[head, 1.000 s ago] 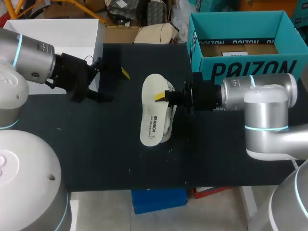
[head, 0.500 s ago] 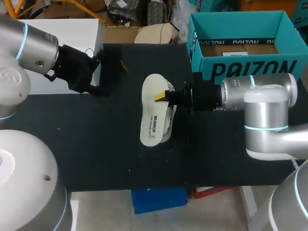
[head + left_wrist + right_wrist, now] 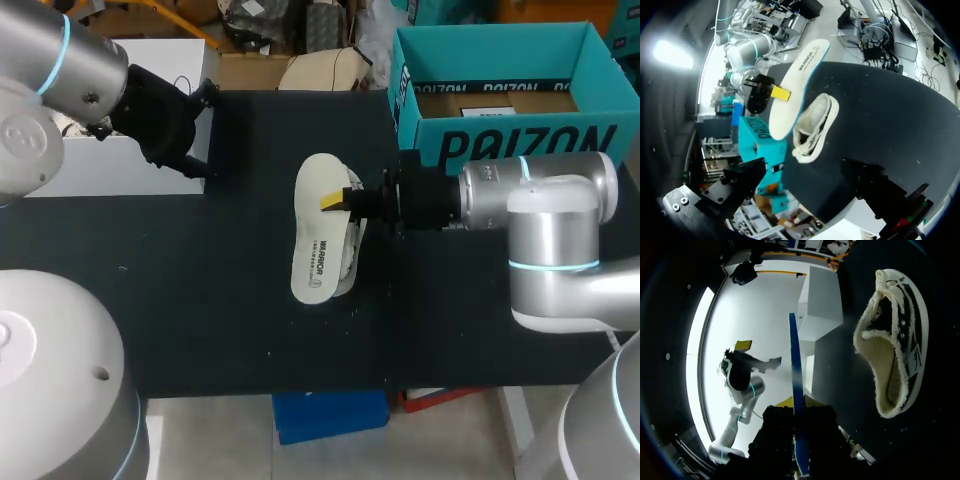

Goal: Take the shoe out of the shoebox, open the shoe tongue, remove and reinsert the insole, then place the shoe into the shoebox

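Now | right pincer (image 3: 345, 199) clenched on insole (image 3: 318, 245) above shoe (image 3: 353, 243) | left pincer (image 3: 203, 130) released, at table (image 3: 200, 300) far-left edge

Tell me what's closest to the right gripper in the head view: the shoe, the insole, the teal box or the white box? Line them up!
1. The insole, pinched in the right gripper.
2. The shoe, right beside it.
3. The teal box, behind on the right.
4. The white box, far left.
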Motion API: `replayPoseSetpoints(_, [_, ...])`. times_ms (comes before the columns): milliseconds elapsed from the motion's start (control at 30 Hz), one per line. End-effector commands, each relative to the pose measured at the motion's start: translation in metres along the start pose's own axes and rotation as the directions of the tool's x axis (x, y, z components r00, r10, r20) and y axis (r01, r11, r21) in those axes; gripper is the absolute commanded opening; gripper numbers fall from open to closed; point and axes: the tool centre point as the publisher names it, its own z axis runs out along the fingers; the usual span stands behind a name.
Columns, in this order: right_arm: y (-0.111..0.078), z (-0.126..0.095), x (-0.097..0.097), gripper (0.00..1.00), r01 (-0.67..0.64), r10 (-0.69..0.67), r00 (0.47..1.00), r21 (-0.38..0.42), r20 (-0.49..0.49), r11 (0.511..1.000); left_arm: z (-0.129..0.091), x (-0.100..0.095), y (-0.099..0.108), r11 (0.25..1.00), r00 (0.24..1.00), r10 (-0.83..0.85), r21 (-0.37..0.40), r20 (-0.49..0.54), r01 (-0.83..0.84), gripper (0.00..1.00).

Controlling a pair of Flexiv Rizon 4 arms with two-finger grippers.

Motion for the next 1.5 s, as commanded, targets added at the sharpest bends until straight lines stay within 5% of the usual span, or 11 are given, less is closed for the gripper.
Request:
replayPoseSetpoints(33, [-0.001, 0.001, 0.000, 0.00, 0.000, 0.000, 1.000, -0.003, 0.002, 1.000, 0.001, -0.002, -0.001, 1.000, 0.999, -0.001, -0.006, -0.051, 0.001, 1.00])
replayPoseSetpoints(300, [-0.001, 0.001, 0.000, 0.00, 0.000, 0.000, 1.000, -0.003, 0.002, 1.000, 0.001, -0.002, -0.001, 1.000, 0.999, -0.001, -0.006, -0.051, 0.001, 1.00])
replayPoseSetpoints(333, [-0.001, 0.001, 0.000, 0.00, 0.000, 0.000, 1.000, -0.003, 0.002, 1.000, 0.006, 0.004, 0.001, 0.999, 0.998, -0.028, 0.040, -0.062, 0.031, 1.00])
replayPoseSetpoints(633, [-0.001, 0.001, 0.000, 0.00, 0.000, 0.000, 1.000, -0.003, 0.002, 1.000, 0.015, 0.014, 0.056, 0.985, 0.961, -0.169, -0.013, -0.219, 0.170, 1.00])
replayPoseSetpoints(1300, [-0.001, 0.001, 0.000, 0.00, 0.000, 0.000, 1.000, -0.003, 0.002, 1.000, 0.009, -0.004, 0.113, 0.996, 0.995, -0.072, -0.061, -0.076, 0.067, 1.00])
replayPoseSetpoints(1500, [-0.001, 0.001, 0.000, 0.00, 0.000, 0.000, 1.000, -0.003, 0.002, 1.000, 0.006, -0.003, 0.106, 0.995, 1.000, 0.011, -0.096, 0.010, -0.010, 1.00])
